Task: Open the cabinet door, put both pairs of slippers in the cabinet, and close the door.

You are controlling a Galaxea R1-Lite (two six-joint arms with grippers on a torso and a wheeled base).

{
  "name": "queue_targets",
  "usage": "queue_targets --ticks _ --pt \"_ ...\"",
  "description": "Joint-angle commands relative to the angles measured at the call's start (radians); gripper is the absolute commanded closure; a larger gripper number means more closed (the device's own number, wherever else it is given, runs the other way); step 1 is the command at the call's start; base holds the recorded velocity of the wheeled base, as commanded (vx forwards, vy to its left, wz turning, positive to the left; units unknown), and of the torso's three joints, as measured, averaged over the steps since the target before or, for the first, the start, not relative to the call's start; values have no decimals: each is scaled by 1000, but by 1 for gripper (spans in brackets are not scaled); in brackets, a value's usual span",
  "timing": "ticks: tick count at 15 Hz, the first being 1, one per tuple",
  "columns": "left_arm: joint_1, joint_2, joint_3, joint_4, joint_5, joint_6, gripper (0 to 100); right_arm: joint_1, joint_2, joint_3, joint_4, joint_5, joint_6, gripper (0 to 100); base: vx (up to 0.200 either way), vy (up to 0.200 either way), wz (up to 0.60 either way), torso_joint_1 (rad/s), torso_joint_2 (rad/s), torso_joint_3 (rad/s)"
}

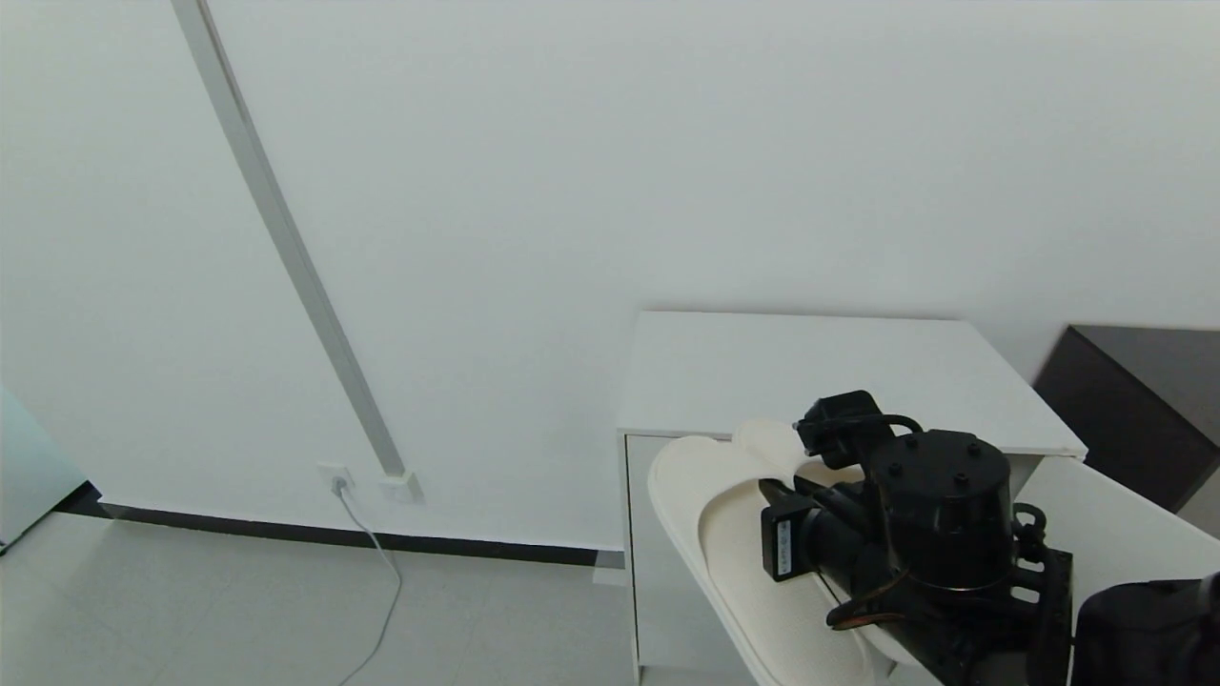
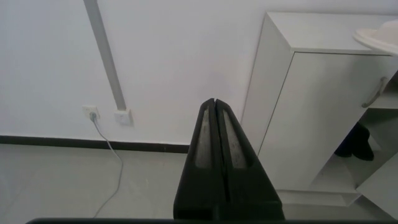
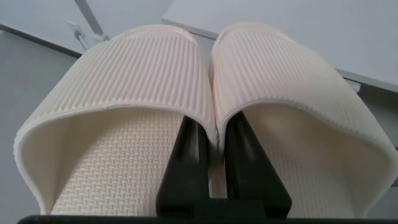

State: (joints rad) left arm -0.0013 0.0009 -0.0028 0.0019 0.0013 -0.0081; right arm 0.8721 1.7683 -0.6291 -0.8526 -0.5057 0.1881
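Right arm point(image 1: 939, 534), near and low on the right, holds the cream slippers point(image 1: 724, 543) just before the white cabinet point(image 1: 810, 372). From the left wrist, the left gripper point(image 2: 215, 106) is clenched on nothing, and the cabinet stands open farther right. From the right wrist, the right gripper point(image 3: 214, 162) clamps both slippers by their touching inner edges

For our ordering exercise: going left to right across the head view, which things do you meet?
Wall socket → white cabinet → dark box; the slippers overlap the white cabinet, so they are left out.
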Motion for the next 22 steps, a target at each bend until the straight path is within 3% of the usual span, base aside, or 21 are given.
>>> queue_targets --ticks 1,11,22 --pt "1 1 0 0 0 -1 100 16 -23 6 -2 0 -1 100 0 -200 0 -2 2 7" --pt "0 1 0 1 0 0 100 76 -101 55 6 44 -1 100 0 -200 0 2 4 1" --pt "1 1 0 1 0 0 100 85 -98 71 4 44 -1 100 0 -18 0 1 0 1"
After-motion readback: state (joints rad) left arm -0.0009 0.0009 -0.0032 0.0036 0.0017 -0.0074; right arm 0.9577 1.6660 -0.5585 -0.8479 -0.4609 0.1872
